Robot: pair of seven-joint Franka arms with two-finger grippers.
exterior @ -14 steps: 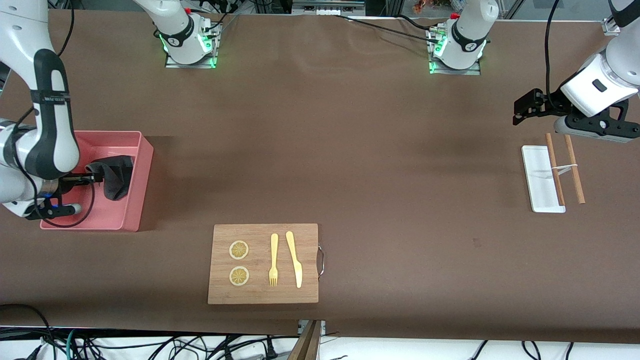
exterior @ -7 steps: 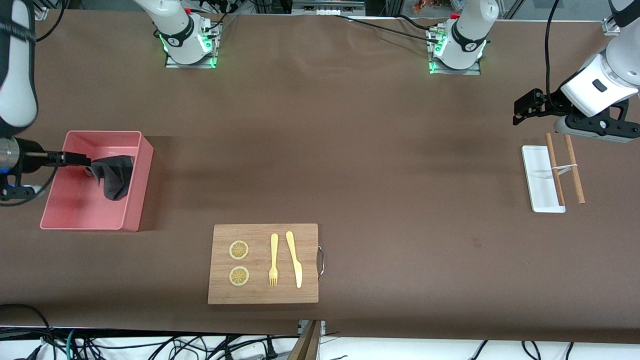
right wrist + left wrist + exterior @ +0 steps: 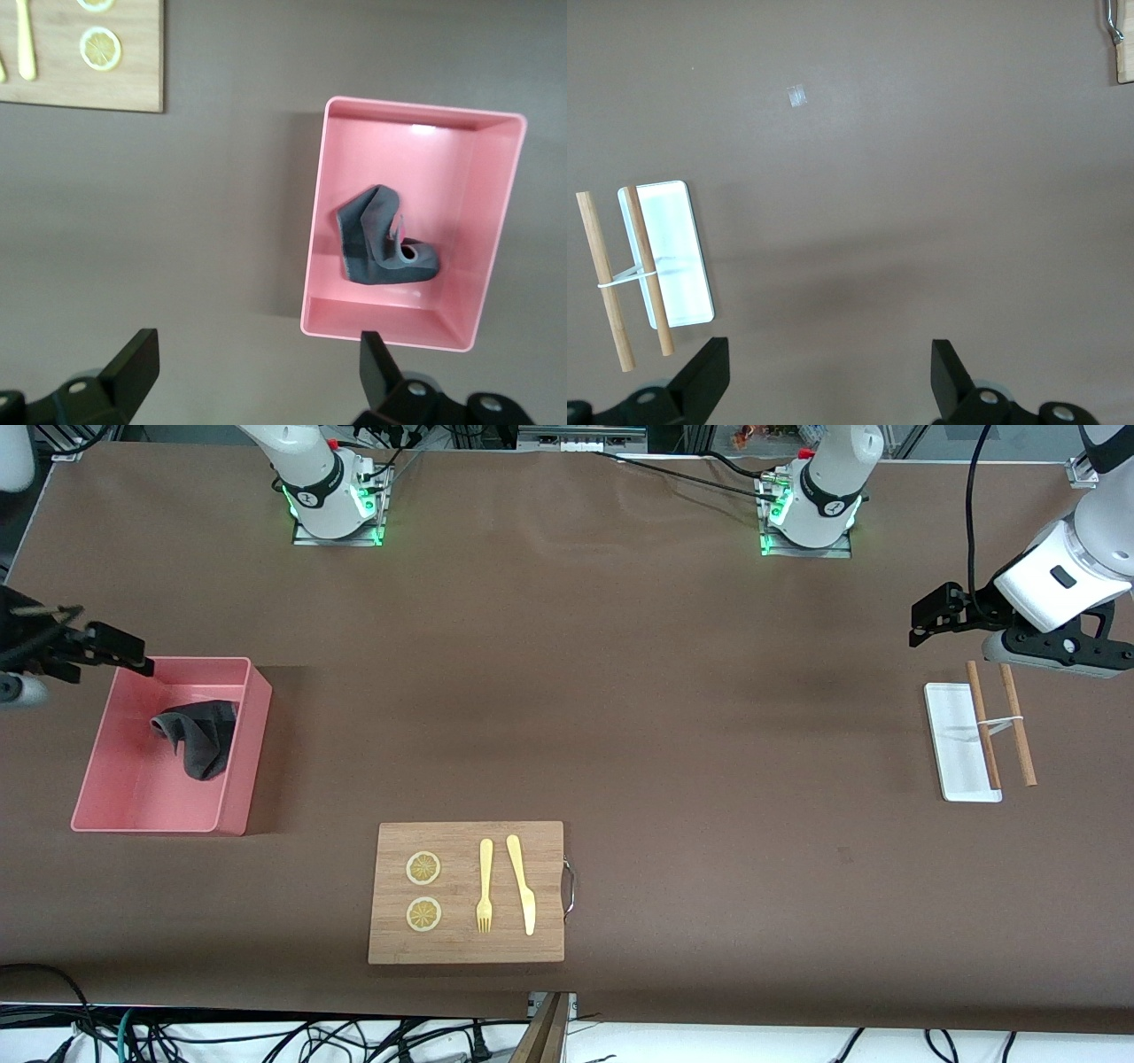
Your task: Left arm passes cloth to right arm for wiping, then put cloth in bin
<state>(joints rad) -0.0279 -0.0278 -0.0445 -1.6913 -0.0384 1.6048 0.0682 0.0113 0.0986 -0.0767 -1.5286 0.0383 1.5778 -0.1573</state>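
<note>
While the cloth (image 3: 197, 737) lies in the bin (image 3: 239, 779), both grippers' jaws gape wide, empty.

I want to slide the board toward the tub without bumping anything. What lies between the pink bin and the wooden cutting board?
Nothing: in the front view only bare brown table runs between the bin and the cutting board; the right wrist view shows the same.

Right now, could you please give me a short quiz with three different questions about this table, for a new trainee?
1. True or false: the crumpled dark grey cloth lies inside the pink rectangular plastic bin.
2. The right pincer is: A) shut on the cloth, B) open and empty.
3. What lies across the white rectangular tray, under the left pincer?

Key: 1 true; 2 B; 3 two brown wooden sticks.
</note>
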